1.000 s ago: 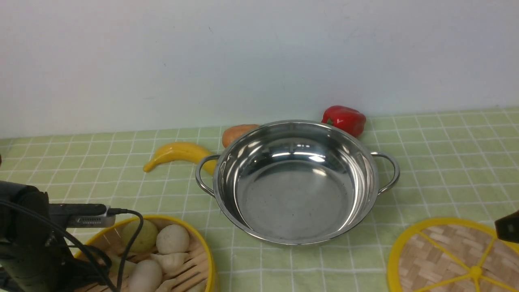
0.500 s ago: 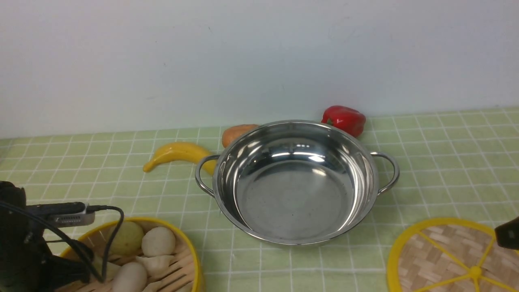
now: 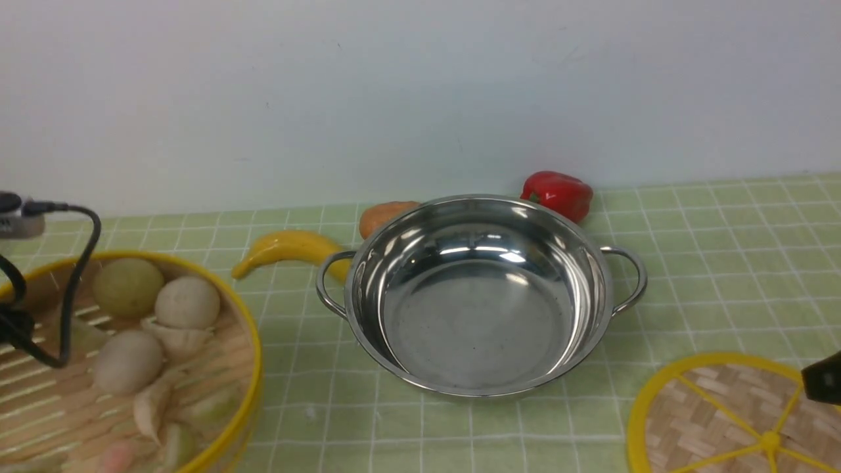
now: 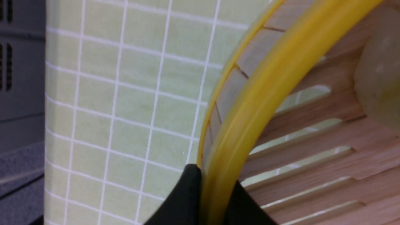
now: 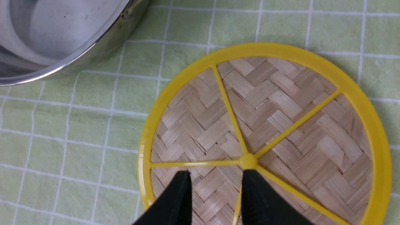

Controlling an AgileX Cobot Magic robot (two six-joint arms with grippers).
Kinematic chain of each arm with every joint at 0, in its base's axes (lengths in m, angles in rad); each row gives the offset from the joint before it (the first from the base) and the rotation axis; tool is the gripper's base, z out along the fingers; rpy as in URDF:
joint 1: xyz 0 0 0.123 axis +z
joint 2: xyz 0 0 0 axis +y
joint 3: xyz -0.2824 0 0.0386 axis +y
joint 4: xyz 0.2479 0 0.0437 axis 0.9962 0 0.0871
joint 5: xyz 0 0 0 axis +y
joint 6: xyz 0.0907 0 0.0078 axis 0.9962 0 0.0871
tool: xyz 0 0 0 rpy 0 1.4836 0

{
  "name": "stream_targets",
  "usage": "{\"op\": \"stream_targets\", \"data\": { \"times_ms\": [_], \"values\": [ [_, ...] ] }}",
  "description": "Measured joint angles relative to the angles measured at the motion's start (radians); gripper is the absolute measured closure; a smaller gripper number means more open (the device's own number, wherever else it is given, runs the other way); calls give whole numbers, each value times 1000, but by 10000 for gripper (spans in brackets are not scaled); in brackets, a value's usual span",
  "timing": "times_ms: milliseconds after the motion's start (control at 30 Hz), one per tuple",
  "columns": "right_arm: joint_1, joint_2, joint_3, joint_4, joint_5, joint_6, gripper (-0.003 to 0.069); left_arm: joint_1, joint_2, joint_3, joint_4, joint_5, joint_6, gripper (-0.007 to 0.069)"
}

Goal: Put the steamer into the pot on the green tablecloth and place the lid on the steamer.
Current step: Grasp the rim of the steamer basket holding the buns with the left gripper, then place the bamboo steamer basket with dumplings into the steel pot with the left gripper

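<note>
The left pincer [image 4: 214, 193] is pinched shut on the steamer [image 4: 281, 78] — one black finger on the outside of the yellow rim, one on the inside. It holds just one spot on the thin wall, so the rest of the basket sticks out to the side.

I think the steamer is light and stiff, being bamboo, so it should not bend. But the rim looks smooth and could slip or swing in such a small grip. The buns [image 3: 187, 302] inside lie loose and could roll if it tips, so it should be kept flat.

In the front view the steamer is at the left, well apart from the pot [image 3: 473, 328]. It looks lifted off the green tablecloth [image 3: 723, 249], though I cannot be sure. The pot is empty and sits in the middle of the cloth.

The right pincer [image 5: 215, 193] is open, its fingers apart over the lid [image 5: 281, 103], close to the middle knob. The lid lies flat on the cloth beside the pot. It looks light and stiff too — a yellow spoke or the knob seems the best place to grab it, since its edge lies flat on the cloth.
</note>
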Motion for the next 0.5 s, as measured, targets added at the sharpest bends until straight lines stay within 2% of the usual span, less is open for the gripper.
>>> {"op": "stream_targets", "data": {
  "times_ms": [167, 233, 333, 467, 500],
  "values": [
    [0, 0, 0, 0, 0, 0, 415, 0, 4, -146, -140, 33, 69, 596],
    [0, 0, 0, 0, 0, 0, 415, -5, 32, -235, -300, 33, 138, 596],
    [0, 0, 0, 0, 0, 0, 415, -44, 97, -333, -455, 33, 182, 596],
    [0, 0, 0, 0, 0, 0, 415, -125, 194, -425, -513, 31, 188, 596],
    [0, 0, 0, 0, 0, 0, 415, -186, 260, -474, -511, 25, 184, 596]
  ]
}}
